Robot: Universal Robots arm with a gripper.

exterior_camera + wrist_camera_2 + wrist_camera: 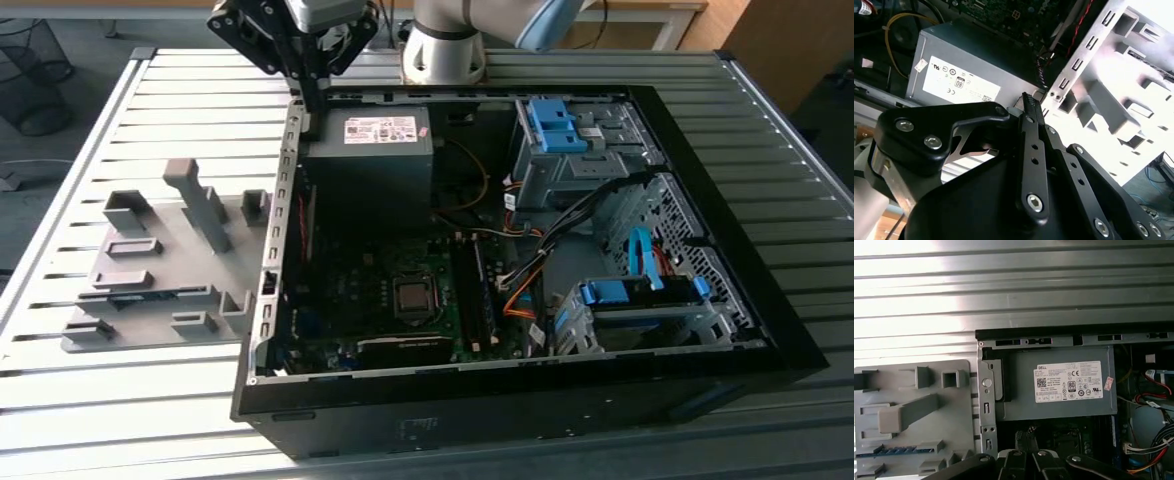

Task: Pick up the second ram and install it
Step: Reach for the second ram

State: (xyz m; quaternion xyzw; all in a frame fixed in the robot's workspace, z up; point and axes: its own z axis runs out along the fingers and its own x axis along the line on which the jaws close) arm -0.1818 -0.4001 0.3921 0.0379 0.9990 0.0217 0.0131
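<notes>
The second ram (896, 450) is a thin blue stick standing on edge in a slot of the grey holder (914, 415), seen in the first wrist view. In the exterior view it shows as a dark strip (150, 293) in the holder (160, 270), left of the open computer case (507, 250). My gripper (312, 103) hangs high over the case's rear left corner, well away from the ram. Its black fingers (1030, 117) are shut together with nothing between them. The motherboard's long slots (477, 300) lie in the case beside the processor socket (414, 297).
A grey power supply (371, 150) with a white label (1069, 381) sits right below the gripper. Blue drive cages (567, 135) and bundled cables (534, 270) crowd the case on the exterior view's right. Everything rests on a slatted metal table (174, 100).
</notes>
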